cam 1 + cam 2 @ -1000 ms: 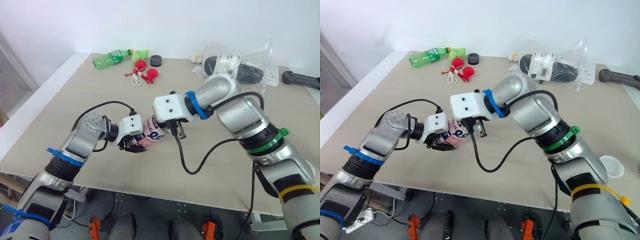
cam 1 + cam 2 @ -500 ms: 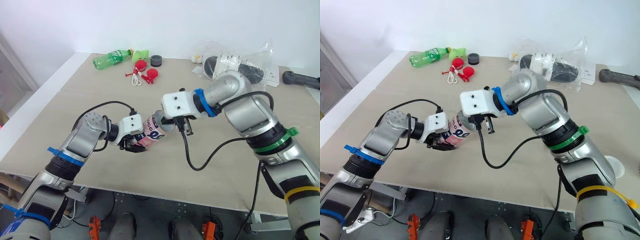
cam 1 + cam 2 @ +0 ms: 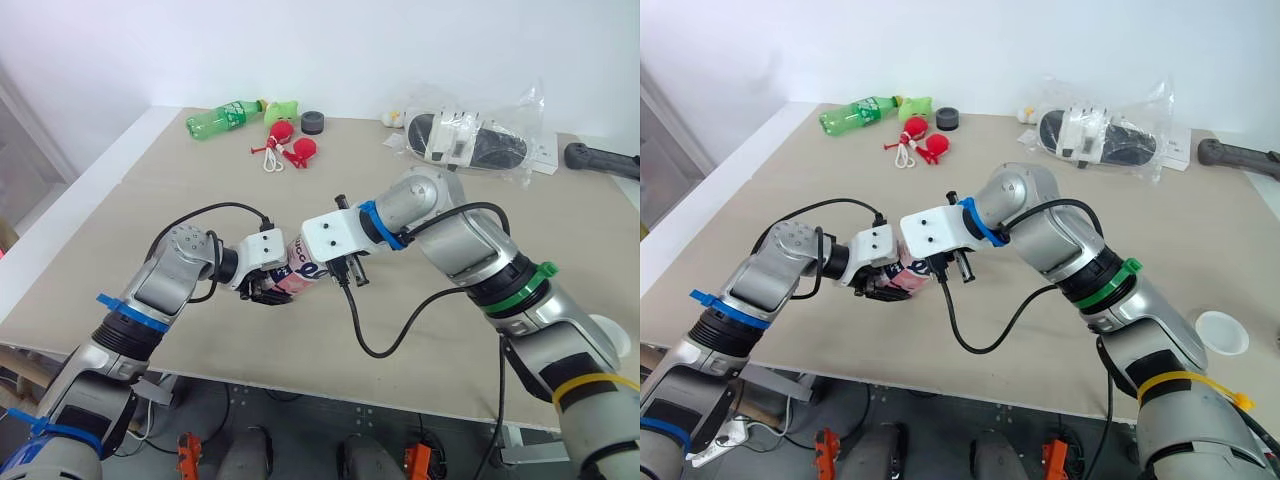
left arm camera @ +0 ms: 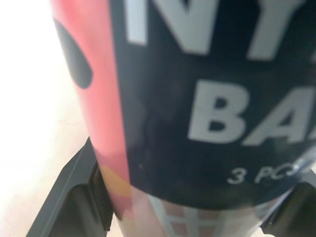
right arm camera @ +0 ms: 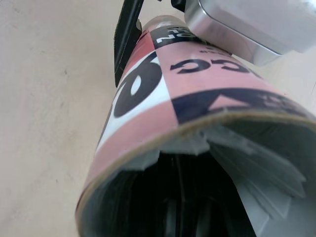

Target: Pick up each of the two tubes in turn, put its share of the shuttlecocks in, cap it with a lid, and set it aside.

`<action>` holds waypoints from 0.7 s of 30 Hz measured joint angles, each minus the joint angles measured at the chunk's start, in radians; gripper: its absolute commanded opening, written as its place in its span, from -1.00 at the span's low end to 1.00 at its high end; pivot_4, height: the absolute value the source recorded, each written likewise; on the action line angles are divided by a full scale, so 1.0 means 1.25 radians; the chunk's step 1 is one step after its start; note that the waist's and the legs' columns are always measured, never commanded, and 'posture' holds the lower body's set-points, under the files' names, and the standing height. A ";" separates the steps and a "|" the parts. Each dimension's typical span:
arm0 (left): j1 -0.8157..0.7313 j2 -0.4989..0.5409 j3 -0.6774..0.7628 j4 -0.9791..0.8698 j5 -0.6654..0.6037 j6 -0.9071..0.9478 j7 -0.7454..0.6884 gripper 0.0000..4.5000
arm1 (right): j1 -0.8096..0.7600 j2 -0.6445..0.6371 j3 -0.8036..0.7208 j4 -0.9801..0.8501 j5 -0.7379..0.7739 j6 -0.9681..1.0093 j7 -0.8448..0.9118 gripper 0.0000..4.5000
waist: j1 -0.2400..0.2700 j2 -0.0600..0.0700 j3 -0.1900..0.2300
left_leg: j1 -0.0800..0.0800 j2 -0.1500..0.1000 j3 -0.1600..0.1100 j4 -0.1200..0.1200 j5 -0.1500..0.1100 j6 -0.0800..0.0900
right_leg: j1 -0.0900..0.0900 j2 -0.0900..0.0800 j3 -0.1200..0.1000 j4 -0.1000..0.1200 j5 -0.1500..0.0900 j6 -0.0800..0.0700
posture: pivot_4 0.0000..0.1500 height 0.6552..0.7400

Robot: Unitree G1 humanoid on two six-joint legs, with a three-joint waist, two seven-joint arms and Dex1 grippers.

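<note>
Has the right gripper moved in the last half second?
Yes. The right gripper has swung toward the robot's left, back to the open end of the tube, which has stayed put.

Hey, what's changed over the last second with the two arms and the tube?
The right gripper drew back from the open end of the tube, toward the robot's right, then swung back and now sits at that mouth again. I see nothing newly grasped or released. The left gripper stayed shut on the tube in the same place; the green bottle at the far edge did not move.
</note>
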 measured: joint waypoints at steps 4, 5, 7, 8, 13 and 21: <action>0.001 0.001 0.000 0.000 0.001 0.001 0.001 0.32 | 0.002 0.011 -0.004 0.005 0.001 0.000 -0.001 -0.99 | -0.001 0.000 0.000 | 0.001 0.001 0.000 0.000 0.000 0.000 | 0.000 0.001 0.000 0.000 0.000 -0.001 | 1.00 1.00; 0.001 0.001 0.000 -0.001 0.001 0.001 0.001 0.32 | 0.005 0.018 -0.007 0.005 0.005 0.006 0.001 -0.99 | -0.001 0.000 0.000 | 0.001 0.001 0.000 0.000 0.000 0.000 | 0.000 0.001 0.000 0.000 0.000 -0.001 | 1.00 1.00; 0.001 0.001 0.000 -0.003 0.000 0.001 0.001 0.32 | 0.008 0.019 -0.017 -0.004 0.019 0.026 0.006 -0.99 | 0.000 0.000 0.000 | 0.000 0.001 0.000 0.000 0.000 0.000 | 0.000 0.001 0.000 0.000 0.000 -0.001 | 1.00 1.00; 0.002 0.001 0.001 -0.005 0.000 0.001 0.001 0.32 | 0.008 0.015 -0.026 -0.016 0.031 0.041 0.010 -0.99 | 0.001 0.000 0.000 | -0.001 0.001 0.000 0.000 0.000 0.000 | 0.000 0.001 0.000 0.000 0.000 0.000 | 1.00 1.00; 0.004 0.000 0.001 -0.011 -0.002 0.001 0.001 0.32 | 0.009 -0.033 -0.113 -0.119 0.101 0.125 0.026 -0.99 | 0.003 0.000 0.000 | -0.002 -0.003 -0.001 0.000 0.000 0.000 | -0.001 -0.003 -0.001 0.000 0.000 -0.001 | 1.00 1.00; 0.003 -0.004 0.001 -0.008 -0.002 -0.001 0.001 0.32 | 0.039 -0.128 -0.224 -0.227 0.216 0.244 0.026 -0.99 | 0.002 0.000 0.000 | -0.003 -0.006 -0.001 0.000 0.000 0.000 | -0.001 -0.007 -0.001 0.000 -0.001 0.001 | 1.00 1.00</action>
